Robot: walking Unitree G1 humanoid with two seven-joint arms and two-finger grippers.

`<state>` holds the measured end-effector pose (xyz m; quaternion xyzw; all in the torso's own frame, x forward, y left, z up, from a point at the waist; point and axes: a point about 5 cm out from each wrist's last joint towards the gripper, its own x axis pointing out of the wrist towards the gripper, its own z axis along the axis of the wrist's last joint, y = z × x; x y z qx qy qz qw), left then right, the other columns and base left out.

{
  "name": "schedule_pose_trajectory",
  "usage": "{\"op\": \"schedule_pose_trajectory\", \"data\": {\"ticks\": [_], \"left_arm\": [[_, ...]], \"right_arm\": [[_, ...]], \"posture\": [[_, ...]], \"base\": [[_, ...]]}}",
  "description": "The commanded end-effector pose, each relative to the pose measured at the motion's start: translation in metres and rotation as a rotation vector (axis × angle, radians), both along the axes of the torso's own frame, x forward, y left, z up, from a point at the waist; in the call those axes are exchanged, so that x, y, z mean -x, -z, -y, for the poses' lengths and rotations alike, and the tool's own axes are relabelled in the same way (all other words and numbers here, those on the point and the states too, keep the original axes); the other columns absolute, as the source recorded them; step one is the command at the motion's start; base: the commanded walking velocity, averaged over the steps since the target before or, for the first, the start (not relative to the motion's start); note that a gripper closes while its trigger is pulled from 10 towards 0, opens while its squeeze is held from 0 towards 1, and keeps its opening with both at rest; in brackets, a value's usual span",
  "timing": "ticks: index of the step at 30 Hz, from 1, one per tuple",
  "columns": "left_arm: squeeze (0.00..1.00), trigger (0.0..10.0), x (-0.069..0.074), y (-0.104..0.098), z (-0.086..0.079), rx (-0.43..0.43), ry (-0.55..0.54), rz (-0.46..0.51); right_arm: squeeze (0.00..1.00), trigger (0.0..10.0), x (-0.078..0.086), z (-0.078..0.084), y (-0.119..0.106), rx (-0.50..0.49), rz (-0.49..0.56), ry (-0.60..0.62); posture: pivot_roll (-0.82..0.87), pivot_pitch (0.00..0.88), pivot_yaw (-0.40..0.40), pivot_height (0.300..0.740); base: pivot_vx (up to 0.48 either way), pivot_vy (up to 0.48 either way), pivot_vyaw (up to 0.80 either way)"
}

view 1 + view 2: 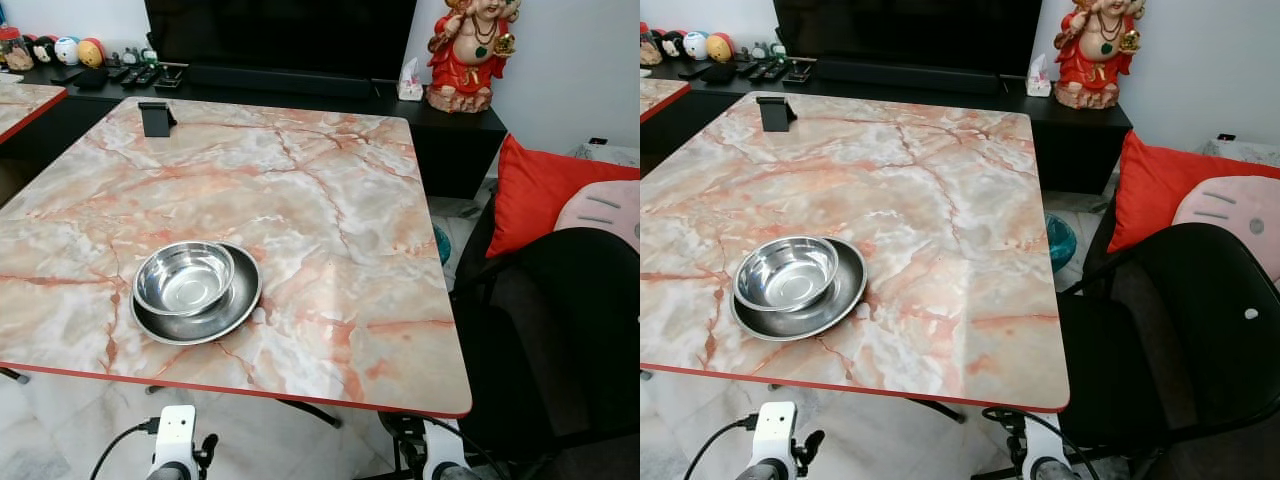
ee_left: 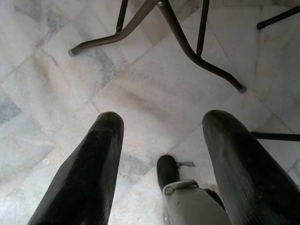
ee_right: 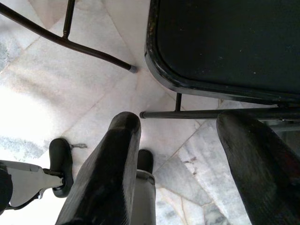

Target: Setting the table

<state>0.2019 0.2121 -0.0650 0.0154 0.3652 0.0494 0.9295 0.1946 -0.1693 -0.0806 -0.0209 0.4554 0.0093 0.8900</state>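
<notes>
Steel bowl [image 1: 184, 277] nested in steel plate [image 1: 215, 318] sits near-left on the marble table [image 1: 330, 210]; phone stand [image 1: 156, 118] far-left. To set well, probably lift the bowl by its rim, keeping the plate still. Left gripper [image 2: 159, 154] and right gripper [image 3: 180, 150] hang low below the near table edge, pointing at the floor, fingers spread, empty.

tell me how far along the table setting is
Done so far: a steel bowl sits nested in a steel plate near the front edge of the marble table. In hand: nothing. The left gripper and right gripper hang open below the table, pointing at the floor. Left: no cutlery or cup is out, and the rest of the tabletop holds just a small black stand.
</notes>
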Motion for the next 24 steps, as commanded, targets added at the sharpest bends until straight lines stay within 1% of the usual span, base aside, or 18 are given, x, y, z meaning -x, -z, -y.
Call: {"op": "schedule_pose_trajectory", "data": {"ticks": [1, 2, 3, 9, 13, 16, 17, 19, 21, 22, 24], "left_arm": [[0.0, 10.0, 0.018, 0.009, -0.014, 0.051, -0.074, -0.1], [0.0, 10.0, 0.011, 0.007, -0.01, 0.055, -0.041, -0.088], [0.0, 10.0, 0.009, 0.006, -0.009, 0.049, -0.024, -0.082], [0.0, 10.0, 0.008, 0.006, -0.011, 0.034, -0.031, -0.094], [0.0, 10.0, 0.004, 0.004, -0.008, 0.027, -0.01, -0.081], [0.0, 10.0, 0.003, 0.003, -0.008, 0.032, -0.016, -0.073], [0.0, 10.0, 0.003, 0.003, -0.009, 0.044, -0.036, -0.07], [0.0, 10.0, 0.003, 0.003, -0.009, 0.047, -0.043, -0.067], [0.0, 10.0, -0.001, 0.001, -0.009, 0.046, -0.038, -0.056], [0.0, 10.0, -0.001, 0.001, -0.009, 0.046, -0.038, -0.056], [0.0, 10.0, -0.003, -0.001, -0.009, 0.037, -0.032, -0.05]], "right_arm": [[0.0, 10.0, -0.01, 0.03, -0.011, -0.115, 0.088, 0.138], [0.0, 10.0, -0.007, 0.03, -0.008, -0.118, 0.079, 0.154], [0.0, 10.0, -0.004, 0.031, -0.007, -0.118, 0.077, 0.166], [0.0, 10.0, 0.005, 0.028, -0.002, -0.135, 0.053, 0.197], [0.0, 10.0, 0.012, 0.026, 0.002, -0.135, 0.031, 0.206], [0.0, 10.0, 0.012, 0.022, 0.002, -0.138, 0.029, 0.191], [0.0, 10.0, 0.01, 0.021, 0.002, -0.139, 0.031, 0.188], [0.0, 10.0, 0.007, 0.021, 0.0, -0.141, 0.048, 0.186], [0.0, 10.0, 0.002, 0.022, -0.003, -0.15, 0.062, 0.227], [0.0, 10.0, 0.002, 0.022, -0.003, -0.15, 0.062, 0.227], [0.0, 10.0, 0.0, 0.023, -0.003, -0.122, 0.053, 0.18]], "posture": [[-0.1, 0.0, 0.03, 0.719], [-0.12, 0.0, 0.044, 0.719], [-0.13, 0.0, 0.049, 0.719], [-0.12, 0.0, 0.052, 0.719], [-0.09, 0.0, 0.039, 0.719], [-0.08, 0.0, 0.037, 0.719], [-0.08, 0.0, 0.035, 0.719], [-0.08, 0.0, 0.033, 0.719], [-0.08, 0.0, 0.035, 0.719], [-0.08, 0.0, 0.035, 0.719], [-0.09, 0.0, 0.034, 0.719]], "base": [[0.0, 0.0, 0.0], [0.0, 0.0, 0.0], [0.0, 0.0, 0.0], [0.0, 0.0, 0.0], [0.0, 0.0, 0.0], [0.0, 0.0, 0.0], [0.0, 0.0, 0.0], [0.0, 0.0, 0.0], [0.0, 0.0, 0.0], [0.0, 0.0, 0.0], [0.0, 0.0, 0.0]]}}
